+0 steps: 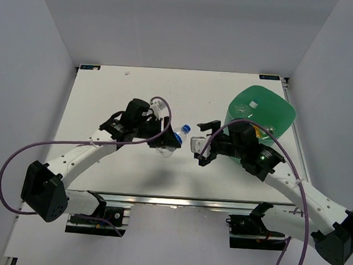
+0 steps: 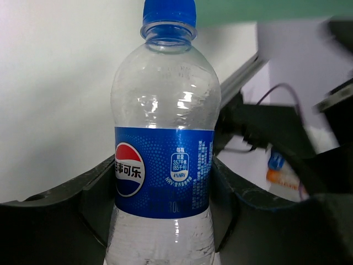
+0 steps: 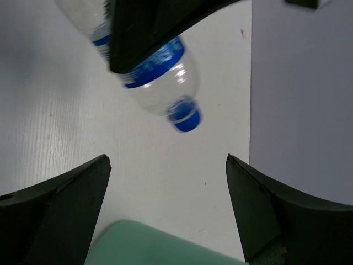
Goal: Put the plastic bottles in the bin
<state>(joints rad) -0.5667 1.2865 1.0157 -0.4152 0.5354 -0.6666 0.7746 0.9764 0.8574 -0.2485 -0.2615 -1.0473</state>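
Observation:
My left gripper (image 1: 165, 141) is shut on a clear plastic bottle (image 1: 176, 137) with a blue label and blue cap, held above the table with the cap pointing toward the right arm. The left wrist view shows this bottle (image 2: 162, 127) clamped between both fingers (image 2: 83, 204). My right gripper (image 1: 203, 144) is open and empty, just right of the bottle's cap. In the right wrist view the bottle (image 3: 160, 61) hangs ahead of the open gripper (image 3: 168, 182). The mint-green bin (image 1: 269, 108) stands at the back right, behind the right arm; its rim (image 3: 165, 245) shows under the right jaws.
Something orange (image 1: 259, 133) shows inside the bin, partly hidden by the right arm. The left wrist view shows a small blue-capped bottle with an orange band (image 2: 280, 172) beyond the held bottle. White walls close in the table on the left, back and right.

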